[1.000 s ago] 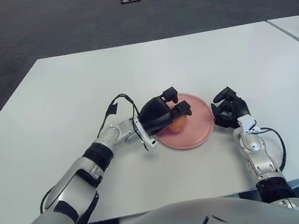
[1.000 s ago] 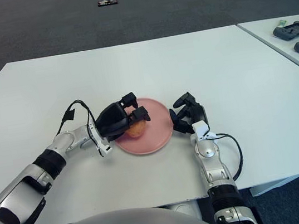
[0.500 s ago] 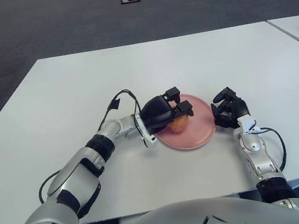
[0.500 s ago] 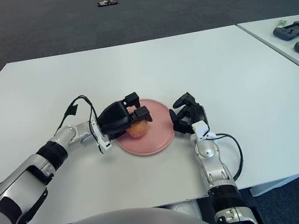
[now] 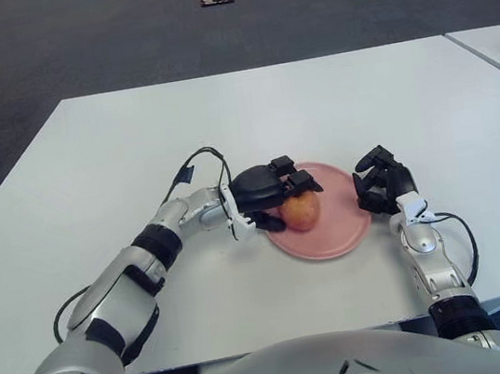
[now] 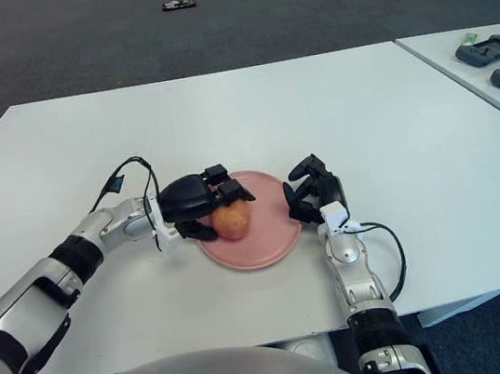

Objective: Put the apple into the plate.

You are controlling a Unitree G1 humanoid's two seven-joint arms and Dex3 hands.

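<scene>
The orange-red apple (image 5: 301, 210) rests on the pink plate (image 5: 341, 230), in its left half. My left hand (image 5: 275, 194) lies at the plate's left edge. Its fingers (image 5: 295, 183) are stretched loosely over the apple's top and left side and no longer wrap it. My right hand (image 5: 378, 188) rests on the white table (image 5: 248, 112) right beside the plate's right rim, with its fingers curled and holding nothing.
A second table stands at the far right with black devices (image 6: 491, 47) on it. A small dark object (image 5: 217, 1) lies on the carpet far behind. A black cable (image 5: 199, 162) loops off my left wrist.
My left hand has lowered and flattened, and its fingers have loosened from the apple. The apple now sits in plain view on the plate. The right hand has not moved.
</scene>
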